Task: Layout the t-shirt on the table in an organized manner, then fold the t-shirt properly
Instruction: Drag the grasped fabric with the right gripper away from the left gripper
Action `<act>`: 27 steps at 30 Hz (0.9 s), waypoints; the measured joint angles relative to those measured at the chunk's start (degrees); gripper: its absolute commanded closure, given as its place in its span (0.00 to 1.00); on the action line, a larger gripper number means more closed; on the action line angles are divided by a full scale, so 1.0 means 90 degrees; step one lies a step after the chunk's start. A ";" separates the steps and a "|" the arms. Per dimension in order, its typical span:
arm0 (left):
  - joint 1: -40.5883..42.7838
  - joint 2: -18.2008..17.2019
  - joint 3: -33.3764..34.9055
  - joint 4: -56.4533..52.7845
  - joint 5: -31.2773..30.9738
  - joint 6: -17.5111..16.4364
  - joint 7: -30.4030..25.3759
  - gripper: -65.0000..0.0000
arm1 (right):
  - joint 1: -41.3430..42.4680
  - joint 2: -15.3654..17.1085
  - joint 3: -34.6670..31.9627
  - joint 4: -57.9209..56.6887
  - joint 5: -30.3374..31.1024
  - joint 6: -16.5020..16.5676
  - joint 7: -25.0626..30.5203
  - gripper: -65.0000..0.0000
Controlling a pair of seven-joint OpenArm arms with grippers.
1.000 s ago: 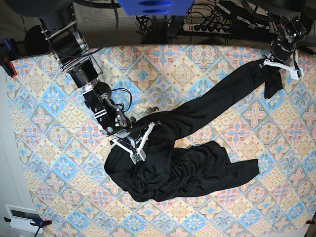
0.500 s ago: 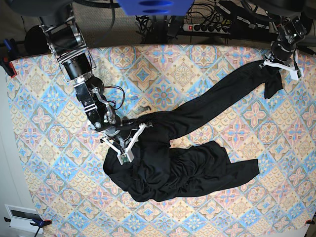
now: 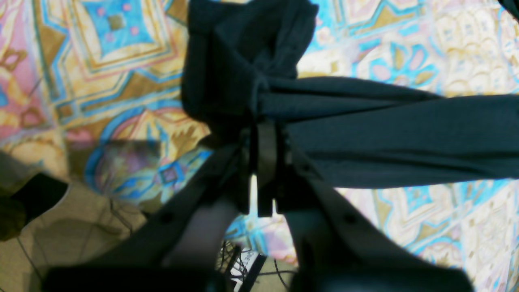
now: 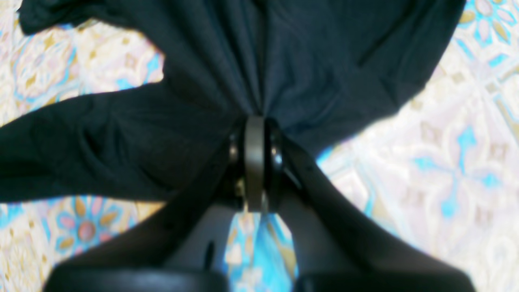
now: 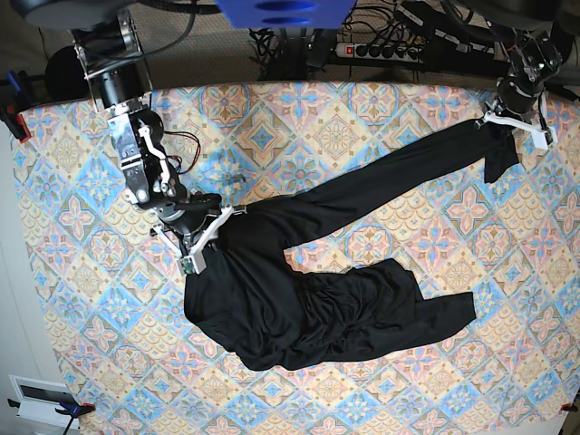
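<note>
Here the surface is the biggest thing, a wide cloth with blue, pink and cream flower tiles. On it lies the t-shirt, big, black and plain. Most of it sits in a crumpled heap near the front middle of the surface. One long thin part stretches from the heap up to the far corner on the right side of the base view.

The right arm comes in from the top left of the base view. It reaches down and across the surface at a slant, with its upper part near the far edge. The right tool at its end is at the left edge of the black heap. In the right wrist view the right tool is closed tight on a pinch of the t-shirt, and the cloth fans out in folds from that pinch.

The left arm comes in at the top right of the base view and bends down over the far corner. The left tool is closed on the far tip of the long stretched part. In the left wrist view it squeezes a bunched bit of the t-shirt, and a small flap hangs past the pinch. The rest runs off to the side as a smooth band.

Low in the left wrist view, past the edge of the surface, there is a small white label with dark letters. The letters are too blurry to read.
</note>
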 measured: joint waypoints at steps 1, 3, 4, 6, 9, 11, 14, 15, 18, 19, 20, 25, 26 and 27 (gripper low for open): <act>-0.0017 -0.0012 0.0000 0.0000 -0.0002 -0.0002 0.0000 1.00 | -0.0153 -0.0005 0.0109 0.0097 -0.0002 0.0002 -0.0024 1.00; -0.0051 -0.0024 0.0002 0.0000 -0.0007 -0.0005 -0.0012 1.00 | -0.0418 -0.0019 0.0393 0.0255 0.0007 0.0002 -0.0061 1.00; -0.0056 -0.0034 0.0002 0.0000 -0.0005 -0.0005 -0.0010 1.00 | -0.0508 -0.0017 0.0532 0.0338 0.0017 0.0002 -0.0046 1.00; -0.0112 -0.0034 0.0000 0.0000 0.0002 0.0000 0.0002 1.00 | -0.0665 -0.0007 0.0792 0.0469 0.0019 0.0005 -0.0034 1.00; -0.0160 -0.0034 0.0002 0.0000 -0.0007 -0.0005 0.0012 1.00 | -0.0920 -0.0007 0.1078 0.0597 0.0019 0.0002 -0.0002 1.00; -0.0236 -0.0041 0.0002 0.0000 -0.0007 -0.0010 0.0012 1.00 | -0.1103 -0.0019 0.1270 0.0665 0.0022 0.0007 -0.0027 1.00; -0.0376 -0.0053 0.0002 0.0000 0.0007 0.0000 0.0015 1.00 | -0.1302 -0.0036 0.1559 0.0741 0.0017 -0.0005 -0.0044 1.00; -0.0376 -0.0061 0.0000 0.0000 0.0029 0.0002 0.0029 1.00 | -0.1328 -0.0032 0.1647 0.0753 0.0012 -0.0005 -0.0041 1.00; -0.0556 -0.0158 0.0007 0.0000 0.0044 0.0007 0.0474 1.00 | -0.1372 -0.0002 0.1819 0.0784 -0.0005 -0.0005 -0.0007 1.00; -0.0624 -0.0172 0.0007 0.0000 0.0046 0.0024 0.0525 1.00 | -0.1375 -0.0005 0.1843 0.0787 0.0000 -0.0005 -0.0017 1.00; -0.0675 -0.0194 0.0007 0.0000 0.0041 0.0017 0.0585 1.00 | -0.1382 -0.0017 0.1843 0.0787 -0.0002 -0.0002 -0.0032 1.00; -0.0755 -0.0192 0.0012 0.0000 0.0012 0.0005 0.0583 1.00 | -0.1394 -0.0039 0.2123 0.0792 0.0000 -0.0002 -0.0376 1.00; -0.0733 -0.0194 0.0012 0.0000 0.0022 0.0002 0.0588 1.00 | -0.1394 -0.0034 0.2191 0.0818 -0.0002 -0.0005 -0.0389 1.00; -0.0724 -0.0192 0.0012 0.0000 0.0024 0.0000 0.0590 1.00 | -0.1396 -0.0032 0.2242 0.0862 -0.0002 -0.0005 -0.0408 1.00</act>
